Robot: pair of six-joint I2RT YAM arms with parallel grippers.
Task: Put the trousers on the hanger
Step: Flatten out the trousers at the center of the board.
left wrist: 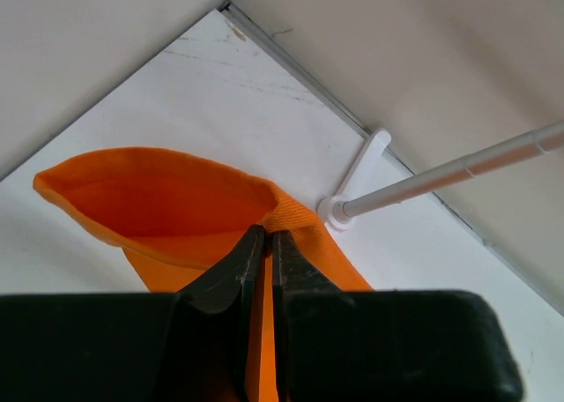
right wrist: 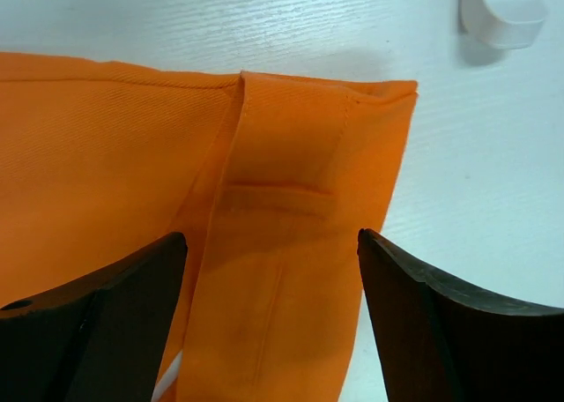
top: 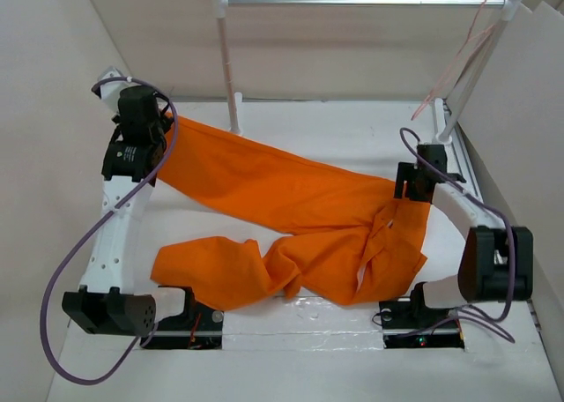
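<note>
The trousers (top: 300, 208) lie partly on the desk (top: 352, 137), so none of the hanging itself is done. Nearest the arm bases, one leg is bunched and folded back on itself. The other leg runs diagonally toward the far left corner, its end lifted well off the desk.

On the right, the waistband end lies flat under the right claw (right wrist: 271, 236). Its jaws stand wide apart over a belt loop and hold nothing. They look poised to come down on the band, though no grip is made yet. Farther off on the left, the left claw (left wrist: 267, 243) is closed on the hem of the long leg, and orange cloth is pinched between its fingers.

Beyond the cloth stands a silver rail (top: 361, 1) on white posts, the left post (top: 227, 58) just beside the upper edge of the leg. The hanger (top: 441, 74) hangs at the rail's far right end, close to the right post and well apart from the trousers.

What is left, as I judge it, is nearly everything: take the waist, lift the cloth, straighten the crumpled leg and pass the trousers over the hanger. The right post and side wall crowd the hanger, and the thin wire may swing when touched
</note>
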